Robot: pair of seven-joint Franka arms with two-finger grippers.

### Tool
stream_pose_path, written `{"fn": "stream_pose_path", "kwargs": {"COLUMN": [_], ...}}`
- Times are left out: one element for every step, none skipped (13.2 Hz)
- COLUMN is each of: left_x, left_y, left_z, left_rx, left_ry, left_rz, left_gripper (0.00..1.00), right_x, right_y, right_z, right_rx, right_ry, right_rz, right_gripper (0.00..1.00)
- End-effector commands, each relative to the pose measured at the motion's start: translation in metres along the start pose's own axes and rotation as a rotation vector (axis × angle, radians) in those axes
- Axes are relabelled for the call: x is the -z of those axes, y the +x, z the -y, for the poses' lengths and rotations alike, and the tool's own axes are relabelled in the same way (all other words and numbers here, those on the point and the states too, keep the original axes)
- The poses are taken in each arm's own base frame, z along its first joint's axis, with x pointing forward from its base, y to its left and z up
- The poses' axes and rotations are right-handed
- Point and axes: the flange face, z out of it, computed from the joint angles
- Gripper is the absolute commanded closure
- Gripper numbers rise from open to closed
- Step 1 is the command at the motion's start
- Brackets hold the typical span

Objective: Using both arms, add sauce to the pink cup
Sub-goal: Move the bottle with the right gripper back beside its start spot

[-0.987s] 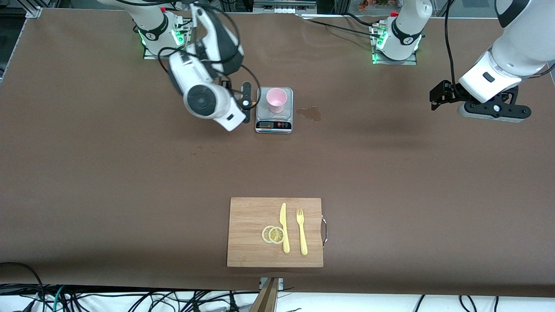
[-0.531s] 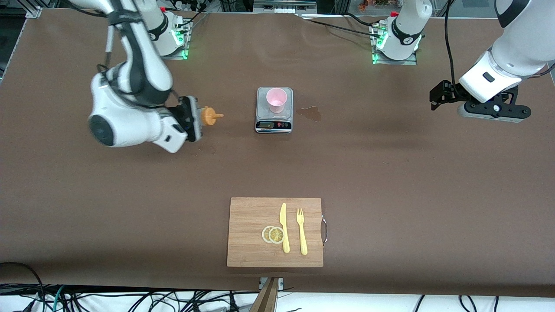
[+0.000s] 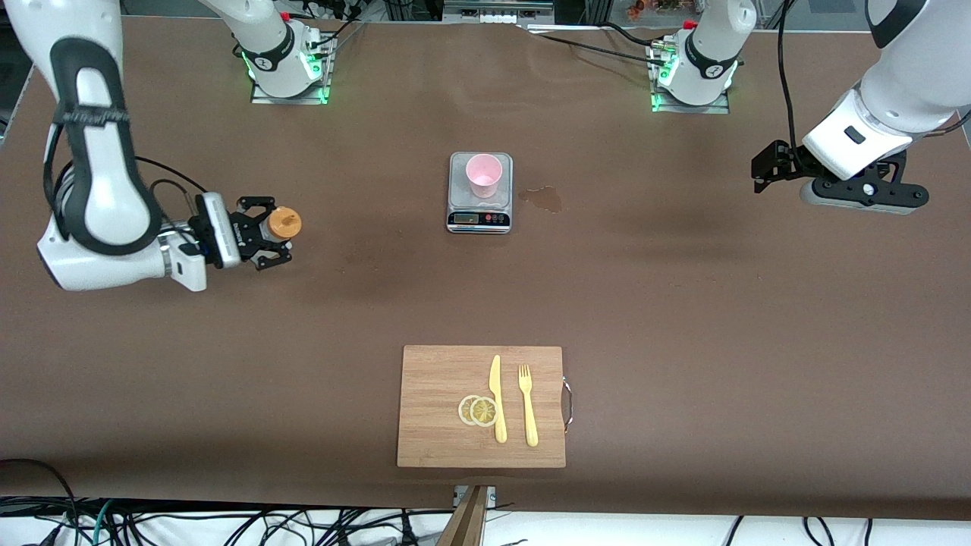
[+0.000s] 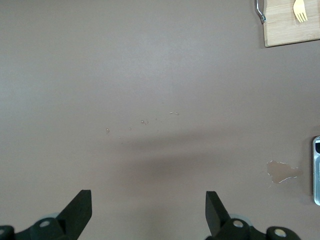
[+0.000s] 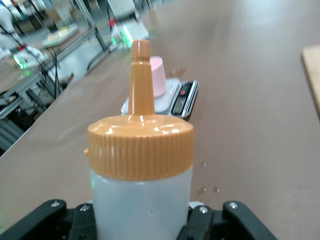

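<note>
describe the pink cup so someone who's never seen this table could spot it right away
Start at the brown table and find the small silver kitchen scale, which lies between the two arm bases and the wooden cutting board. The pink cup stands upright on its platform. It is the only pink thing there, a plain handleless tumbler.

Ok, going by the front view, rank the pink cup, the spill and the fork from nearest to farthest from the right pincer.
From the right pincer, shut on the sauce bottle:
1. Pink cup, on the scale mid-table.
2. Spill, beside the scale toward the left arm's end.
3. Fork, on the cutting board, nearest the front camera.
</note>
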Motion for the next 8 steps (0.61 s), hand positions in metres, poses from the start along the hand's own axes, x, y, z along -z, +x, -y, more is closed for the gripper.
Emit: {"fn": "stream_pose_path", "kwargs": {"left_x": [0.004, 0.004, 0.004, 0.004, 0.004, 0.004, 0.004, 0.004], "left_y": [-0.001, -0.001, -0.001, -0.001, -0.001, -0.001, -0.001, -0.001], "left_z": [0.000, 0.000, 0.000, 0.000, 0.000, -0.001, 0.000, 0.000], "left_rx": [-0.003, -0.001, -0.001, 0.001, 0.002, -0.001, 0.000, 0.001], "left_ry": [-0.027, -0.028, -0.028, -0.028, -0.027, -0.026, -0.027, -0.028], "left_rz": [0.003, 0.003, 0.003, 0.003, 0.003, 0.003, 0.003, 0.003], "left_gripper": [0.00, 0.00, 0.00, 0.00, 0.00, 0.00, 0.00, 0.00], "right_x": [-0.003, -0.004, -0.007, -0.014, -0.022, -0.030, -0.034, -0.038], "right_y": [-0.052, -0.067, -0.079, -0.085, -0.089, -0.095, -0.098, -0.102], "right_z": [-0.007, -0.006, -0.005, -0.007, -0.009, -0.009, -0.009, -0.009], "right_rx": [0.114, 0.132, 0.145, 0.182, 0.229, 0.244, 0.259, 0.286], "right_ry": [-0.023, -0.035, -0.040, -0.057, -0.073, -0.078, -0.077, -0.082], "right_rz": [-0.133, -0.168, -0.215, -0.269, -0.320, -0.366, -0.397, -0.411], "right_gripper": [0.90, 0.90, 0.90, 0.89, 0.89, 0.89, 0.89, 0.89]}}
